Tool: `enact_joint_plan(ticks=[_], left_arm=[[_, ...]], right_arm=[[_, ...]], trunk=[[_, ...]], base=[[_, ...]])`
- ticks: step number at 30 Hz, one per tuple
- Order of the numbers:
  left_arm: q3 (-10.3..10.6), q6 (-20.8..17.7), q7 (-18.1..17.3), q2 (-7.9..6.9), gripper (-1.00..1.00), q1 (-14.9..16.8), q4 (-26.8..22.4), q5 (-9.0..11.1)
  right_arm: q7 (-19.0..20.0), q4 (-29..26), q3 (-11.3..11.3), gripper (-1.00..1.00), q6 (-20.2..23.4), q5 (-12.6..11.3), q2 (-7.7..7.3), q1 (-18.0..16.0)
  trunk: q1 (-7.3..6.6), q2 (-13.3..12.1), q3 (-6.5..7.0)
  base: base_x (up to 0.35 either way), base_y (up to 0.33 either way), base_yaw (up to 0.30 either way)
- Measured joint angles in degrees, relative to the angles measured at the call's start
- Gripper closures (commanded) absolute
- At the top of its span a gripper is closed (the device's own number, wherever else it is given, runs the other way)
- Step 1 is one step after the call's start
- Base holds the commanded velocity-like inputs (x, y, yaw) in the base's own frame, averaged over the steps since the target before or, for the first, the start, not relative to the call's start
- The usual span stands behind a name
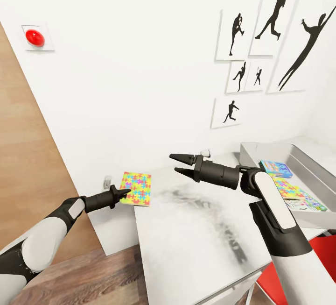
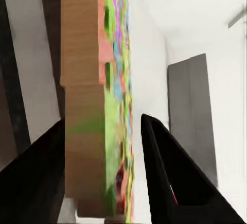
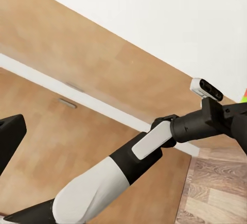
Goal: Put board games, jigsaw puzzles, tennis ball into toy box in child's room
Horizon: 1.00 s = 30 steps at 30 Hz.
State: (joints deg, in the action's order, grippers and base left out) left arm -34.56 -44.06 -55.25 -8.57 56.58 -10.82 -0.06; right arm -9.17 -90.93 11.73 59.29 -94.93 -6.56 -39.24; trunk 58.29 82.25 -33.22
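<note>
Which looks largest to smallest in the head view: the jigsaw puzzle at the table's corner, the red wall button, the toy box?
1. toy box
2. jigsaw puzzle
3. red wall button

Differing camera distances make true sizes unsure.

You face a white wall, and everything else sits around it. Fixed high on it toward your left is a small white plate with a red dome light. To the right on the same wall hangs a cluster of white panels with black silhouettes of athletes, some large, some small. Left of the wall stands a tall light-brown wooden panel, slanting across your view. Below the wall lies a wood-plank floor. A white table with a grey smudged top stands against the wall's lower part. Beneath the table's right end you see something red. Light is even and bright.
</note>
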Motion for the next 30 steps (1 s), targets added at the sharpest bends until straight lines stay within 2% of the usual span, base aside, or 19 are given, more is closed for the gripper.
enact_joint_plan(ticks=[3,8,17,24,30], left_arm=[[0.2,0.6,-1.3,-0.04,1.00,0.0,0.0,-0.7],[0.9,0.9,-2.2,-0.10,1.00,0.0,0.0,-1.2],[0.7,0.6,-2.7,-0.13,1.00,0.0,-0.2,-1.1],[0.8,-0.2,-6.0,-0.40,1.00,0.0,-0.4,-1.2],[1.0,-0.9,-6.8,-0.48,1.00,0.1,-0.5,-1.3]], right_arm=[[0.0,0.0,0.0,-1.00,0.0,0.0,0.00,0.0],[0.0,0.0,0.0,-1.00,0.0,0.0,0.00,0.0],[0.1,0.0,0.0,-1.00,0.1,0.0,-0.02,0.0],[0.1,0.0,0.0,-1.00,0.0,0.1,-0.03,0.6],[0.1,0.0,0.0,-1.00,0.0,0.1,0.00,1.0]], trunk=[[0.00,0.0,0.00],[-1.09,-2.0,0.89],[-3.07,-5.6,2.50],[-4.61,-8.4,3.76],[-5.92,-10.8,4.84]], base=[[0.000,0.000,0.000],[0.000,0.000,0.000],[0.000,0.000,0.000],[0.000,0.000,0.000],[0.000,0.000,0.000]])
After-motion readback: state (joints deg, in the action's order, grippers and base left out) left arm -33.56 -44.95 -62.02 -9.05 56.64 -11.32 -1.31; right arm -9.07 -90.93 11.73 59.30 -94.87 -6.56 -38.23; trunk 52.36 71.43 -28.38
